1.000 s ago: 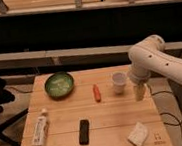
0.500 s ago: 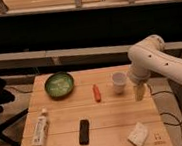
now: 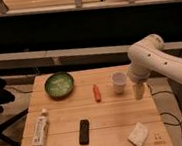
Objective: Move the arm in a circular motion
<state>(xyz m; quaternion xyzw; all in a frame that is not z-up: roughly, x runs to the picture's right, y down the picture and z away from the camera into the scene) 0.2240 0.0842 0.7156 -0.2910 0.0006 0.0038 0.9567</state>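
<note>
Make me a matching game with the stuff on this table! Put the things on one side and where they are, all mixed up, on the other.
Things:
1. green bowl
2. white cup
3. black remote
4. end effector of the arm

Places:
A. front middle of the wooden table
B. far left of the table
C. hanging over the table's right edge
D. just left of the end effector

Pairs: 1-B, 2-D, 3-A, 4-C

The glossy white tubular arm (image 3: 158, 61) runs off the frame's right edge. Its pale tan claw (image 3: 139, 91), centre right, is too blurred to read. The wooden table (image 3: 116, 119) is cut off at the bottom.
</note>
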